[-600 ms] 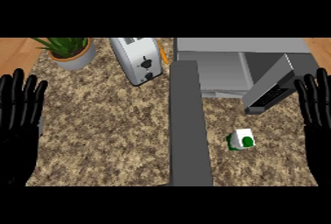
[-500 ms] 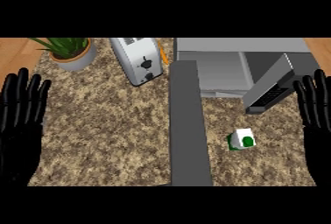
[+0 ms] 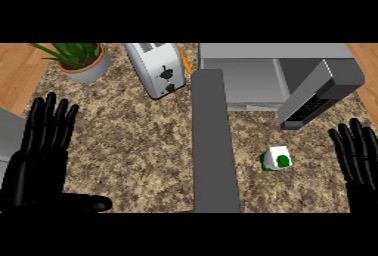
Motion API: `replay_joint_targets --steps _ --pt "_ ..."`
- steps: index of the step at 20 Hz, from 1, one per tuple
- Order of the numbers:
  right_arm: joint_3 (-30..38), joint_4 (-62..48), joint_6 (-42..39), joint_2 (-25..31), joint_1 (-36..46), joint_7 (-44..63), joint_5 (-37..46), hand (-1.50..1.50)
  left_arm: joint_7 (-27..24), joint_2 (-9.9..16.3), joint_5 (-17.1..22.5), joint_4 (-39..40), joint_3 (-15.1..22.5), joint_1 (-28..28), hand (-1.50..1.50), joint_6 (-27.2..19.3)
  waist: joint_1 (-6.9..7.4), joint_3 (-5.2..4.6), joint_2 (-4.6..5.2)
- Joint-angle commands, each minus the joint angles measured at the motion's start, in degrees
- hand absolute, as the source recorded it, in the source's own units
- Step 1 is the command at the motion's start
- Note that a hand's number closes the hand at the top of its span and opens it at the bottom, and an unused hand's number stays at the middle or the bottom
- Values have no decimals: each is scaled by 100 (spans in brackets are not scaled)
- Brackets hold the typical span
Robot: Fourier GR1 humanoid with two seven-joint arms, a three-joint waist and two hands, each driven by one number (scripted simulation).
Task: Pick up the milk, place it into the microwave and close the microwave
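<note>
The milk [image 3: 277, 159] is a small white and green carton standing on the speckled counter, right of the grey door panel. The microwave [image 3: 275, 75] stands at the back right with its cavity open; its door [image 3: 214, 145] hangs out toward me as a long grey slab. My right hand [image 3: 358, 155] is open, fingers straight, at the right edge, about a hand's width right of the carton and apart from it. My left hand [image 3: 40, 150] is open with fingers up at the left edge, far from the milk.
A silver toaster [image 3: 156, 70] lies at the back centre, just left of the microwave. A potted plant [image 3: 81, 60] stands at the back left. The dark control panel side [image 3: 314, 102] of the microwave juts out above the carton. Wooden floor shows beyond the counter's corners.
My right hand has dropped lower along the right edge, nearer the level of the milk. The left hand has moved inward and the carton has hardly moved.
</note>
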State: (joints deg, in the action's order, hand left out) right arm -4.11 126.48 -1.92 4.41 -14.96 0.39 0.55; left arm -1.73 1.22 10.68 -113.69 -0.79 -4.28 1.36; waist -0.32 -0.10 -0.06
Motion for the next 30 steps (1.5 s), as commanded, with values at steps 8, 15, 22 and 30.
replay_joint_targets --steps 8,15,22,30 --pt "45 -365 -330 -169 -1141 -1003 -102 -150 -525 -56 258 -257 286 -1113 -150 314 18 10 -4" --pt "-227 -1445 -227 -384 -977 -1409 268 -150 -1092 -24 261 -305 522 -1986 -150 684 55 11 -3" --pt "455 -2698 -88 -337 -127 -1944 -46 -150 -1314 -119 89 -382 839 -2186 -150 428 54 11 2" --pt "922 -4625 417 -416 364 -3109 127 -150 -1781 -115 -14 -524 1141 -2804 -150 574 79 14 5"
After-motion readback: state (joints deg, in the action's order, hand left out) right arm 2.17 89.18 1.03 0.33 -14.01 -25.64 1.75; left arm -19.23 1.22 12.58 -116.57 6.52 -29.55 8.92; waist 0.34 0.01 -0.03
